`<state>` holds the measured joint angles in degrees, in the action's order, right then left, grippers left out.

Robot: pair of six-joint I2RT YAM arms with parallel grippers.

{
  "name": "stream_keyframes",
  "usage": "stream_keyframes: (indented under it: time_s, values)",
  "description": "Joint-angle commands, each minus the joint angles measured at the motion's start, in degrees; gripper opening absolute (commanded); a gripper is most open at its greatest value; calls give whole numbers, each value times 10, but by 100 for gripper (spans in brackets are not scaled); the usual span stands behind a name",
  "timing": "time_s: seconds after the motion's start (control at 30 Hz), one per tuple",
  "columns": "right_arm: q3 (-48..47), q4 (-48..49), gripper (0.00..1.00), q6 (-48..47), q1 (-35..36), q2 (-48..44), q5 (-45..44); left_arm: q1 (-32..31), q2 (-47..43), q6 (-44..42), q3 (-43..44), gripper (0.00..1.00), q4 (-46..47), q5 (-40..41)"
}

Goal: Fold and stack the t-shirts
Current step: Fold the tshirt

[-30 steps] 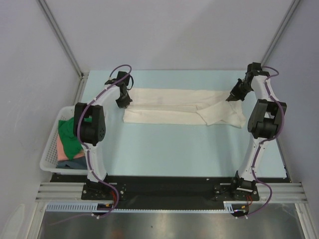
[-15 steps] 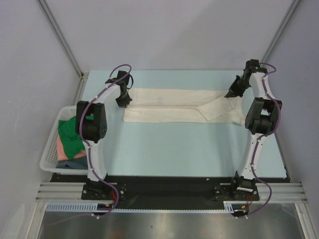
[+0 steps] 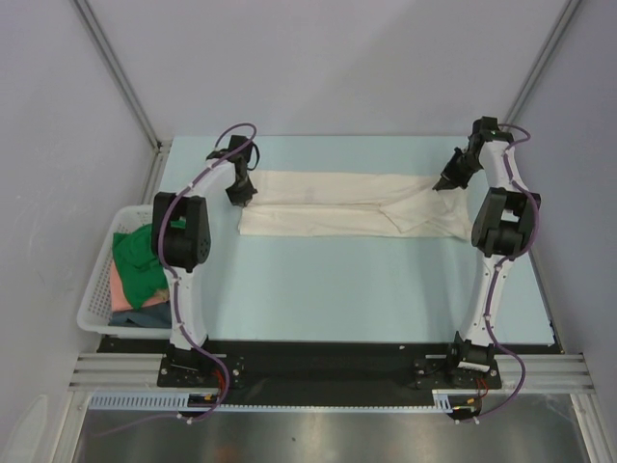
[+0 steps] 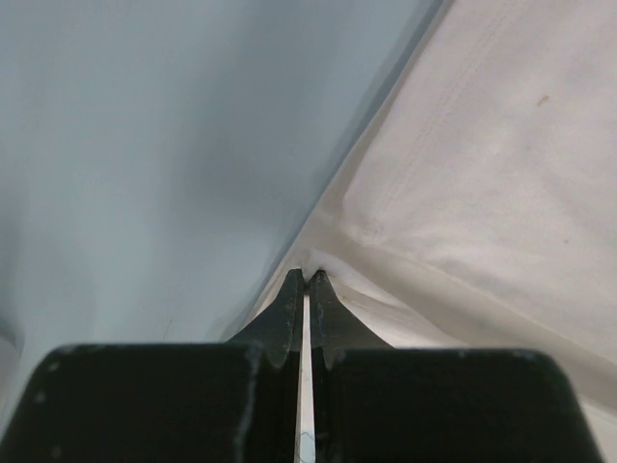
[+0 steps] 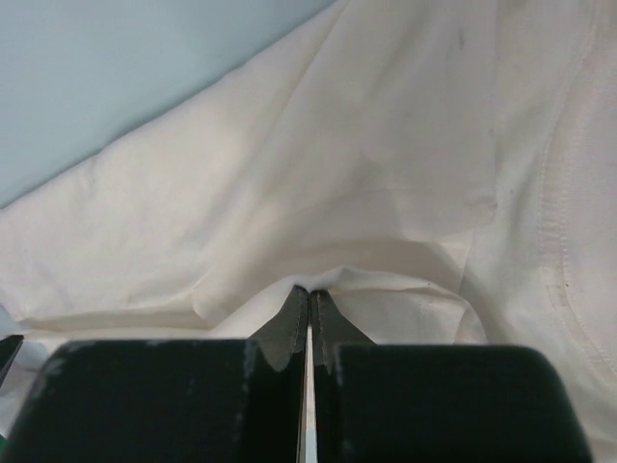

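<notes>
1. Nearest, at the left side of the table [image 3: 337,289], the white basket [image 3: 96,289] holds the t-shirts not yet folded: a green shirt [image 3: 135,265] on top, with a pink shirt [image 3: 120,297] and a dark blue shirt [image 3: 145,315] beneath it.
2. Further back, the cream shirt [image 3: 328,207] lies across the table as a long, narrow band running left to right. Its left part is flat, while its right end is rumpled with slanting creases.
3. The left gripper [image 3: 244,201] is at the band's left end, its tips pressed together on a thin ridge of cream cloth right at the edge.
4. The right gripper [image 3: 445,183] is at the far right end, likewise clamped on a small pucker of the same shirt.
5. The step in hand looks like a two-handed straightening of this shirt. To do it well, I would have both arms travel together at equal height and pace, with the cloth lightly taut between them so the middle does not sag.
6. Both pinches are slim — a jerk could pull the cloth free, so gentle motion suits.
7. The creased right end probably needs drawing flat before release, or the shirt will lie crooked.
</notes>
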<state>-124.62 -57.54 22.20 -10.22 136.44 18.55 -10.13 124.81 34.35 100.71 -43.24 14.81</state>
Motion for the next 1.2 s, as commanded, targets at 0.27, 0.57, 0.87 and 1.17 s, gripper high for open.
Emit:
stream_keyframes:
  time_s: [0.27,0.57,0.87,1.17]
  values:
    - [-47,-3,3,0,-5,20,5,10,20,-21,51,0,-9,10]
    - [-61,15,19,12,-9,38,26,11,29,-31,68,31,-12,27]
    - [-137,-53,49,21,-47,4,8,-3,-100,-65,-15,60,3,57]
    - [256,-21,58,-48,-70,-286,-59,-66,-245,-80,-210,50,123,-162]
